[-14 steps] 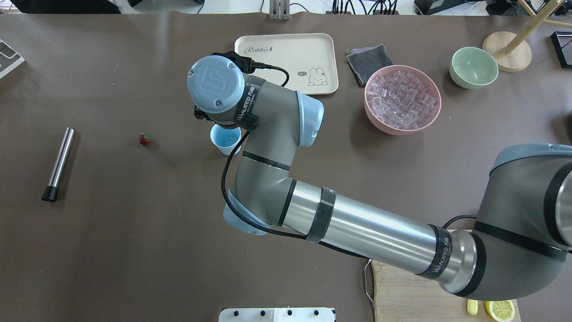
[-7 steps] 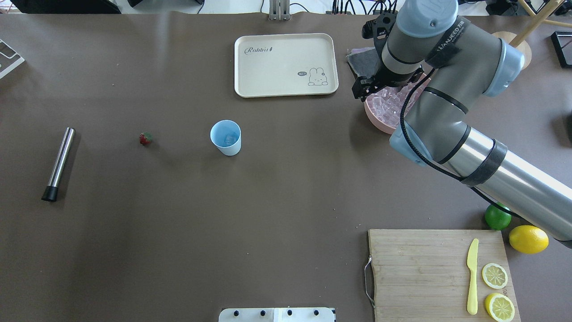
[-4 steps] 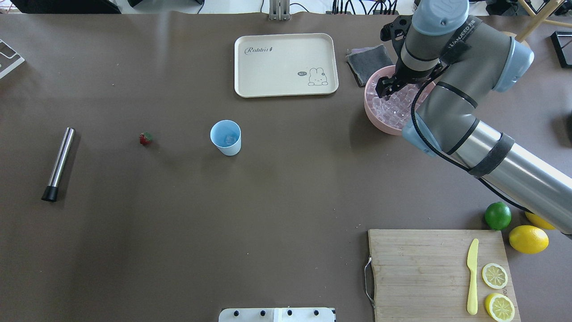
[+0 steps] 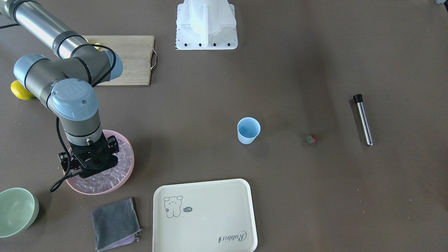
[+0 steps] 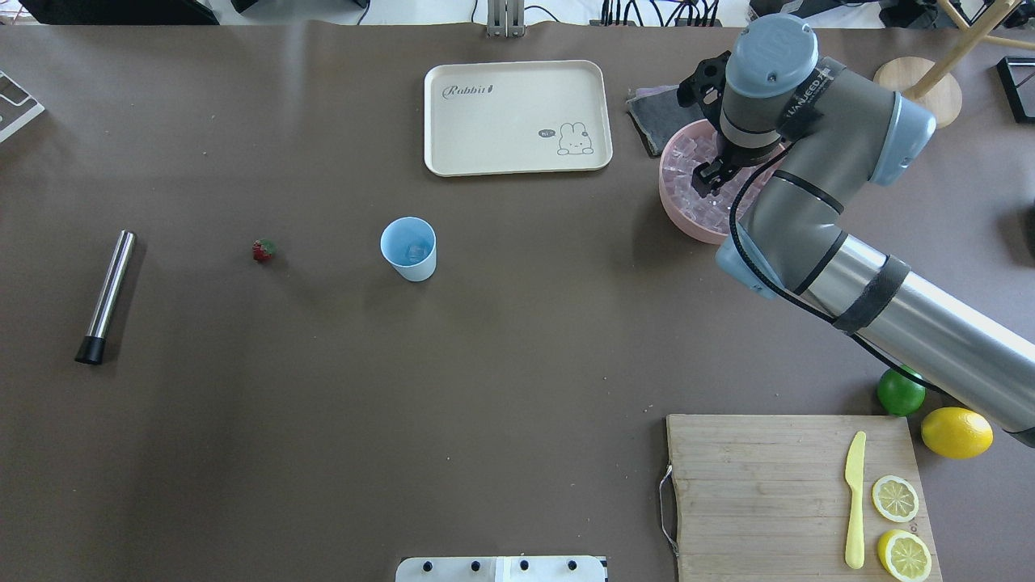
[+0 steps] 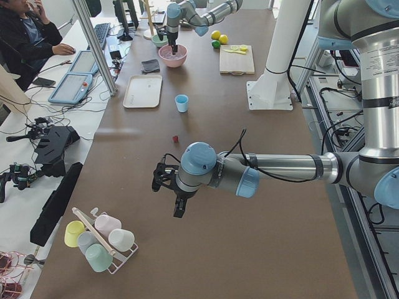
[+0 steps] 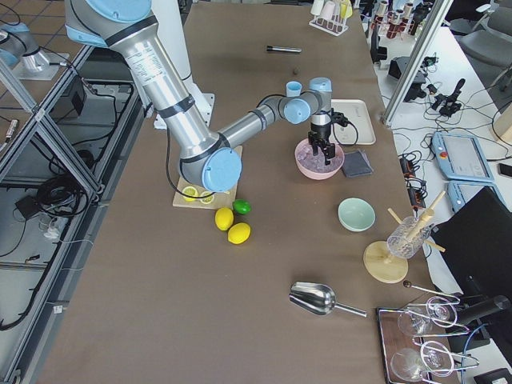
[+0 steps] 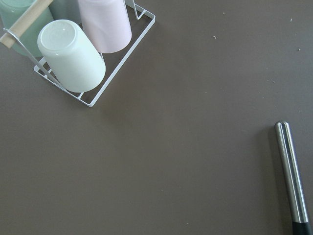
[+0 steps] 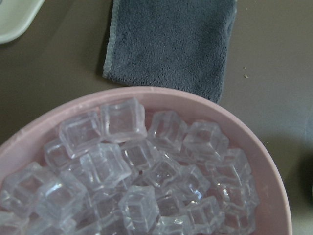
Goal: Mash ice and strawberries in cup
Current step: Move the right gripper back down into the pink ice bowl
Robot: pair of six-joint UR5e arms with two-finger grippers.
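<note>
Right gripper (image 5: 711, 174), jaws open, low over round pink plastic bowl (image 5: 668, 212) of clear glassy ice cubes (image 9: 122, 120): hard, light, probably slippery, so pinch 1 across opposite flat faces; light-blue tapered cup (image 5: 408, 248) well apart.

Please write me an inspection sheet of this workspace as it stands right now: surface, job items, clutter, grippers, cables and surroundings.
Surface: brown table, a few pale specks.
Job's things: cup upright, at least one cube inside; strawberry on the table beside it, apart; ice heaped in pink bowl.
Clutter: tray, grey cloth, green bowl, steel muddler, cutting board with knife and lemon slices, lime, lemon.
Grippers: right gripper down in the pink bowl at the ice, jaws open; left gripper over bare table, jaws open.
Cables: black cable along the right wrist.
Surroundings: operator at a side desk; spare cups in a wire rack.
</note>
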